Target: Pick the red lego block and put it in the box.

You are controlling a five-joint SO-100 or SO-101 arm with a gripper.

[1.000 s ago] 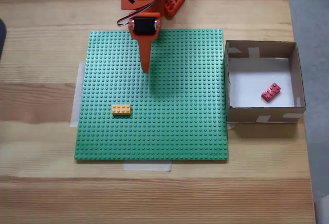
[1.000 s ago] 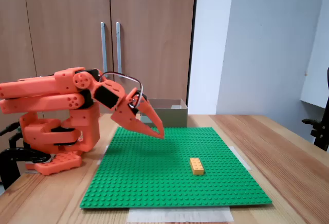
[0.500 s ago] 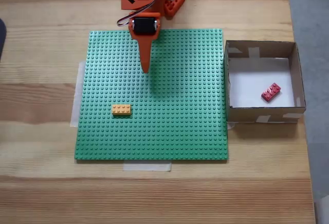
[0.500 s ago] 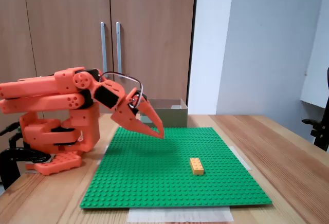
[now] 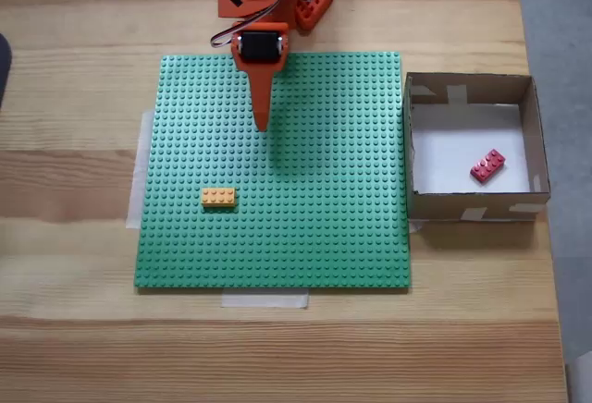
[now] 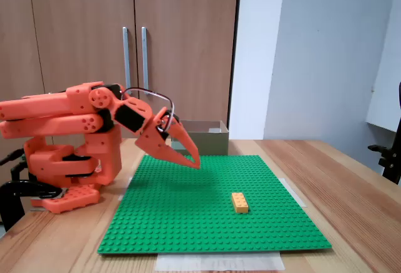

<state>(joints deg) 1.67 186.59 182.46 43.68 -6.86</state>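
Observation:
The red lego block (image 5: pixel 487 165) lies tilted on the white floor of the box (image 5: pixel 470 210), towards its right side. The box (image 6: pixel 203 136) also appears at the far edge of the table behind the arm. My orange gripper (image 5: pixel 262 124) hangs over the upper middle of the green baseplate (image 5: pixel 314 237), far left of the box, shut with nothing in it. From the side, the gripper (image 6: pixel 194 161) points down at a slant just above the baseplate (image 6: pixel 188 223).
A yellow-orange brick (image 5: pixel 218 198) sits on the baseplate's lower left area, and it shows near the front as the yellow-orange brick (image 6: pixel 239 202). The arm's base (image 6: pixel 69 160) stands at the table's far end. Pale tape strips hold the baseplate's edges.

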